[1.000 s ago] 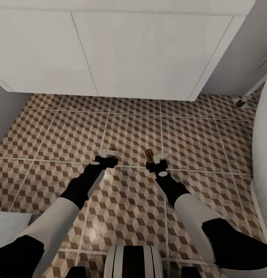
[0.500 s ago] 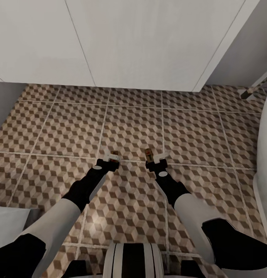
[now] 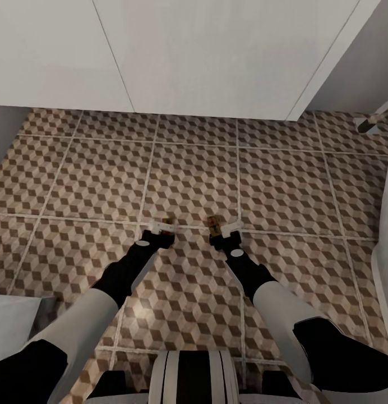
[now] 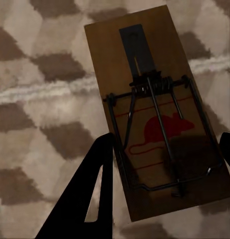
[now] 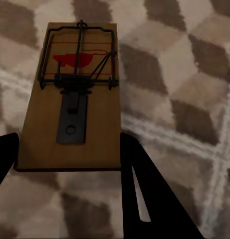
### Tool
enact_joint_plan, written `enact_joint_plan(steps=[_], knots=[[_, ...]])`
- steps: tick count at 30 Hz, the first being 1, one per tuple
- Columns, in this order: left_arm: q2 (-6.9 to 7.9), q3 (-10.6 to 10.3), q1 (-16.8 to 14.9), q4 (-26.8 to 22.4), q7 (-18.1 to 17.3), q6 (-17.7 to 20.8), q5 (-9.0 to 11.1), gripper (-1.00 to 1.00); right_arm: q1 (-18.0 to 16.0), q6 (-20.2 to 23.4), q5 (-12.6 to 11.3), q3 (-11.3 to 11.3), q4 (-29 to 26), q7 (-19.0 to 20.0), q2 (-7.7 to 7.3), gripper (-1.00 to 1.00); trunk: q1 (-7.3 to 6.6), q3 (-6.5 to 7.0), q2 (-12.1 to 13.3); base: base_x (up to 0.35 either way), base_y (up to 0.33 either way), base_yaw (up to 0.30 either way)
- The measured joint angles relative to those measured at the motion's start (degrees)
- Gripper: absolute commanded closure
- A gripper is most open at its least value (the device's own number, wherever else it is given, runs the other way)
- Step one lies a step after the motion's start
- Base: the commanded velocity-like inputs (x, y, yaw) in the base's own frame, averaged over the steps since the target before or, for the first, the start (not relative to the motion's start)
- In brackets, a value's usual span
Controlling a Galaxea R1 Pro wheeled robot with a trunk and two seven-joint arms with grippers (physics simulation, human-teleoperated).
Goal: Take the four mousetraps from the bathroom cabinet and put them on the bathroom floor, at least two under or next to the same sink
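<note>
Left gripper (image 3: 162,229) and right gripper (image 3: 221,229) each pinch a trap (image 4: 157,112) (image 5: 75,94) mid-frame; lower flat to floor (image 3: 283,185) before releasing.

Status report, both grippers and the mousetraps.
Left gripper shut on mousetrap. Right gripper shut on second mousetrap. Both low over the floor, facing white unit.

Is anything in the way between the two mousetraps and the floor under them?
Nothing visible is. The left gripper holds one mousetrap and the right gripper holds the other mousetrap, both low over bare patterned floor. The white sink unit stands farther ahead, not beneath them.
</note>
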Motion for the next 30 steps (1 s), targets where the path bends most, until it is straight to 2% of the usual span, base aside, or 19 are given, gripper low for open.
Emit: enact_joint_plan(steps=[3,8,11,14,16,20,23,27,30], knots=[[-0.63,-0.7,0.0,-1.7,0.4,-0.7,-0.1,1.0,0.0,0.0,0.0,0.0,0.0,1.0,0.0,1.0,0.0,0.0,0.0,0.0,0.0,0.0],[-0.6,-1.0,0.0,-6.4,0.5,-1.2,-0.1,1.0,-0.1,0.7,0.3,0.0,-1.2,1.2,0.0,1.0,0.0,0.0,0.0,0.0,0.0,0.0],[-0.65,-0.5,0.0,-8.6,0.4,-1.0,-0.2,1.0,-0.3,3.5,0.3,0.0,-3.4,1.1,0.0,1.0,0.0,0.0,0.0,0.0,0.0,0.0],[-0.95,0.5,0.0,-9.1,0.4,-0.7,-0.2,1.0,-1.2,8.7,0.3,0.0,-6.6,1.0,0.0,1.0,0.0,0.0,0.0,0.0,0.0,0.0],[-1.48,1.1,-0.2,-9.2,0.4,0.4,-0.1,1.0,-2.1,11.5,0.4,0.0,-8.3,0.9,0.0,1.0,0.0,0.0,0.0,0.0,0.0,0.0],[-2.34,3.3,-1.1,-9.6,0.4,9.5,-0.2,1.0,-5.3,14.7,1.1,0.0,-9.7,-0.6,0.0,1.0,-0.01,0.01,0.0,0.0,0.0,0.0],[-2.5,5.6,-3.4,-9.0,0.3,13.4,-0.3,1.0,-7.4,16.7,1.6,0.0,-9.6,-2.7,0.0,1.0,0.0,0.01,0.0,0.0,0.0,0.0],[-2.53,6.7,-4.8,-6.9,0.3,14.7,-0.3,1.0,-8.6,18.7,1.7,0.0,-9.5,-3.9,0.0,1.0,0.0,0.0,0.0,0.0,0.0,0.0],[-2.05,7.0,-5.2,-5.4,0.3,13.5,-0.3,1.0,-8.9,19.2,1.8,0.0,-9.4,-4.1,0.0,1.0,0.0,0.0,0.0,0.0,0.0,0.0]])
